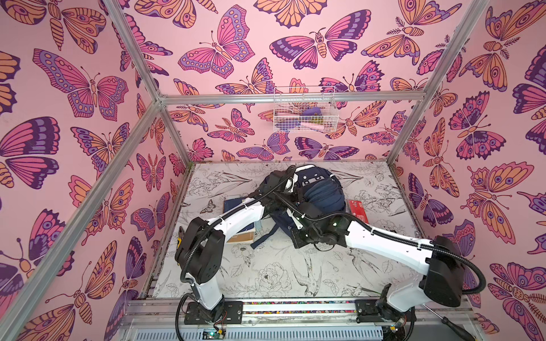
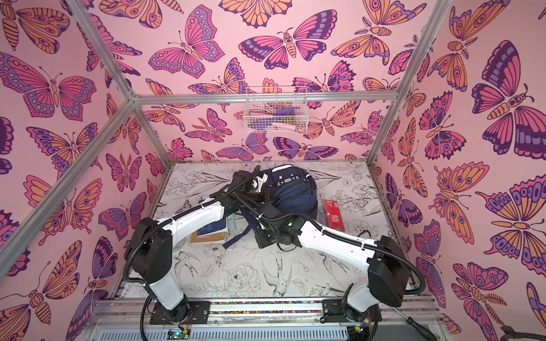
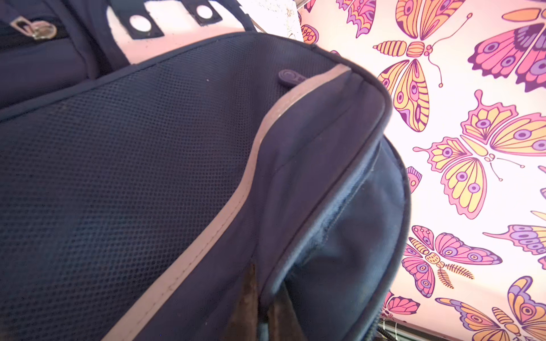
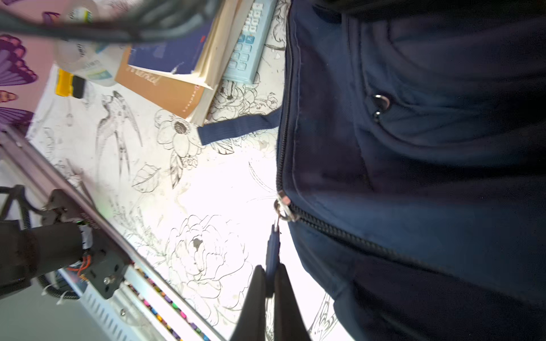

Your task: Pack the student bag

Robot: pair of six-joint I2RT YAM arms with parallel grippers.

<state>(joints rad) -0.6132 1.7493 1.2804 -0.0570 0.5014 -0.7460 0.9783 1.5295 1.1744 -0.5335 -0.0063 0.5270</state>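
The student bag, navy with a white patch of dark squares, lies at the back middle of the table in both top views. Both arms reach onto its left side. My left gripper is shut on a fold of the bag's fabric beside a grey stripe and a zip edge. My right gripper is shut on a blue zipper pull at the bag's near edge. The pull hangs from a metal slider on a closed zip.
Stacked books and a pale blue calculator lie left of the bag, with a clear bottle beyond. A red packet lies to its right. A loose strap trails on the table. A wire basket hangs on the back wall.
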